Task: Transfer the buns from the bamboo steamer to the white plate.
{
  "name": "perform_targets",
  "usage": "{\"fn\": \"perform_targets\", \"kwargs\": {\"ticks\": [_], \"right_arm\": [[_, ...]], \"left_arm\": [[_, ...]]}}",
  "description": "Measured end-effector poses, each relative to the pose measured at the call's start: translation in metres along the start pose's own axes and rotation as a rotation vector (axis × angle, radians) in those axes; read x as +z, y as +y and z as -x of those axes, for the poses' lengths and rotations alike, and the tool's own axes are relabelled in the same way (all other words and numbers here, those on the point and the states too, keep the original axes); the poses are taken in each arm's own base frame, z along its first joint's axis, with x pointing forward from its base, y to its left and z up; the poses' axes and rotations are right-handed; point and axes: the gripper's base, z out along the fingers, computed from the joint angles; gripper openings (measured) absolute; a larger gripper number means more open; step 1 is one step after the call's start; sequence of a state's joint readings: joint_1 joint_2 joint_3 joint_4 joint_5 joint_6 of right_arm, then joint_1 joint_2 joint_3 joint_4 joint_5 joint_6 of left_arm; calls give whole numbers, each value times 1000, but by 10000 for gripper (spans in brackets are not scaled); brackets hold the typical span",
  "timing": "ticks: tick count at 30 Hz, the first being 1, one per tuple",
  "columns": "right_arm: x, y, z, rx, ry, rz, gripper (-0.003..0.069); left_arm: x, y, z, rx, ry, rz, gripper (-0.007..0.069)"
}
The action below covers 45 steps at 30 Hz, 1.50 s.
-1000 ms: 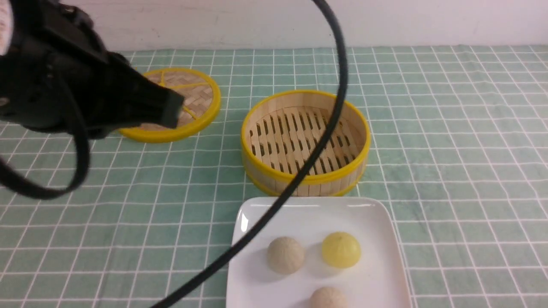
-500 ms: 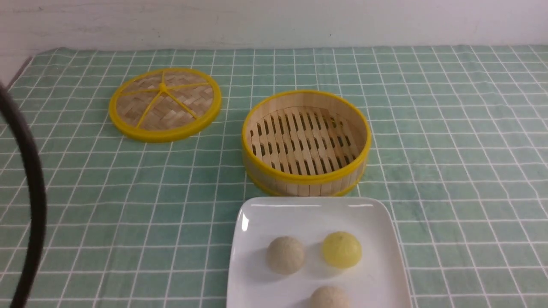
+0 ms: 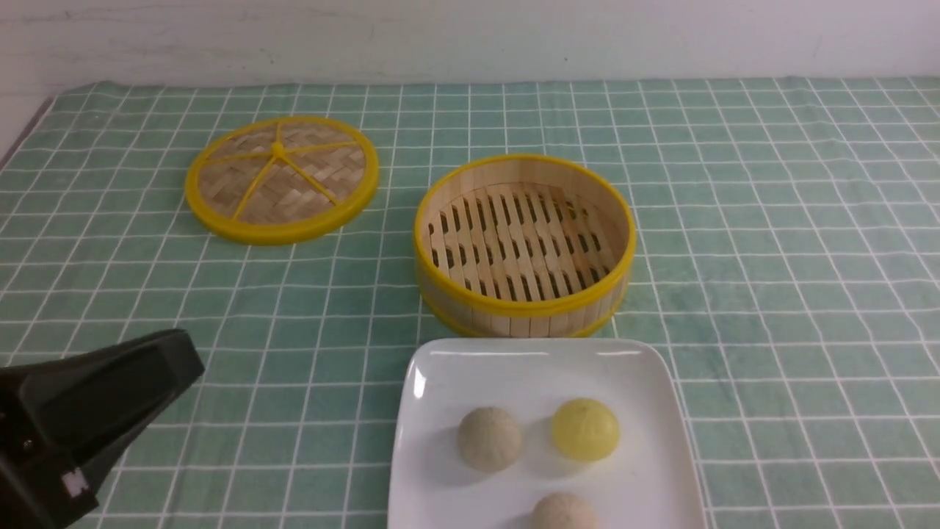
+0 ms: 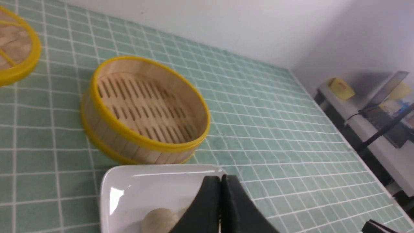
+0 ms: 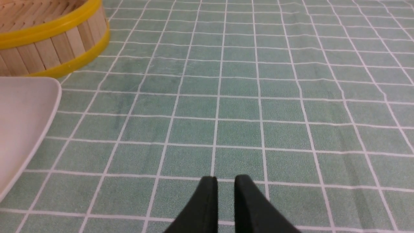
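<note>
I see all three buns [image 3: 540, 455] on the white plate [image 3: 646, 485]: beige at 9 o'clock, yellow [image 3: 585, 430] at 3, second beige at 6, cut off by the frame. Steamer [image 3: 524, 246] sits empty at the plate's 12 o'clock, lid [image 3: 282, 178] off at 10. Left gripper [image 4: 221, 182] is pressed together, empty. Right gripper [image 5: 225, 181] shows a narrow gap, holding nothing. Buns look light, smooth, rounded; I'd pinch across the middle, gently, since they could roll.
</note>
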State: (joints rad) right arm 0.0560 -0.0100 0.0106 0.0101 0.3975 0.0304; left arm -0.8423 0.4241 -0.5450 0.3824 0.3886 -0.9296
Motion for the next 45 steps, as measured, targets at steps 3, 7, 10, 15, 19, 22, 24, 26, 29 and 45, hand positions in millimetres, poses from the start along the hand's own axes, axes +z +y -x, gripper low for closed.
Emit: {"fn": "perform_targets", "kwargs": {"ticks": [3,7,10,15,19,22,24,26,29,45], "right_arm": [[0,0,0,-1,0,0,112],[0,0,0,-1,0,0,116],[0,0,0,-1,0,0,120],[0,0,0,-1,-1,0,127],[0,0,0,-1,-1,0,131],[0,0,0,-1,-1,0,133],[0,0,0,-1,-1,0,135],[0,0,0,-1,-1,0,136],[0,0,0,-1,-1,0,140],[0,0,0,-1,-1,0,146]], "left_arm": [[1,0,-1,3,-8,-12,17],[1,1,-2,22,-8,-3,21],[1,2,-2,45,-10,8,22],[1,2,-2,51,-11,11,22],[2,3,-3,52,-8,14,22],[4,6,-9,37,9,11,22],[7,10,-19,6,43,14,22],[10,15,-30,-18,77,17,24],[15,22,-49,-27,116,-1,26],[15,85,-79,364,13,360,38]]}}
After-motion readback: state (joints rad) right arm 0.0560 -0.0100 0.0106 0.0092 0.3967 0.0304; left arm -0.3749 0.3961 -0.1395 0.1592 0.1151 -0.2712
